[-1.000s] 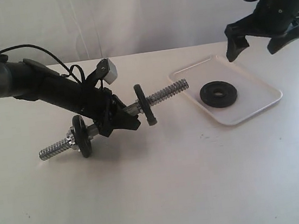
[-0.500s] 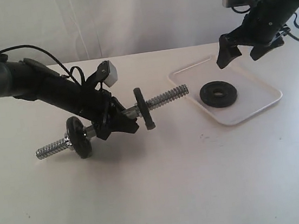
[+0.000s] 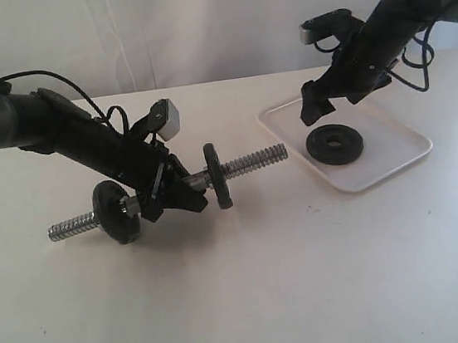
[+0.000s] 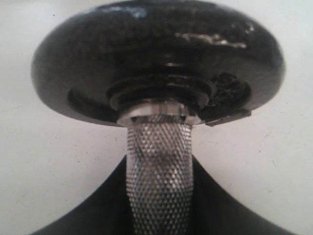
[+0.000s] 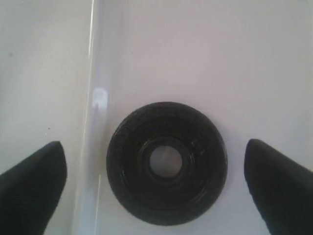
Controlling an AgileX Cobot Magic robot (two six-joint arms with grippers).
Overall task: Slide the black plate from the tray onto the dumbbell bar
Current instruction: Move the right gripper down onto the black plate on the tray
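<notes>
Black plate (image 3: pixel 335 143) lay in the tray (image 3: pixel 399 159), right gripper (image 3: pixel 336 101) spread wide above it. This was the pickup stage, needing a descent onto its rim. Left gripper (image 3: pixel 174 197) seemingly clenched the dumbbell bar (image 3: pixel 249 162) beside the tray.

The small round matte-black weight plate (image 3: pixel 335 142) lies flat in the flat white rectangular plastic tray (image 3: pixel 394 141), directly below the right claw (image 3: pixel 333 102). That claw hangs above with its fingers spread either side of the plate, one over the tray and one outside its rim. Well to that claw's left, the left claw (image 3: pixel 174 197) clamps the short chrome threaded dumbbell bar (image 3: pixel 249 163) at its middle, between two black discs (image 3: pixel 217 175) on it. The bar's nearer end points toward the tray, stopping just short of its rim.
</notes>
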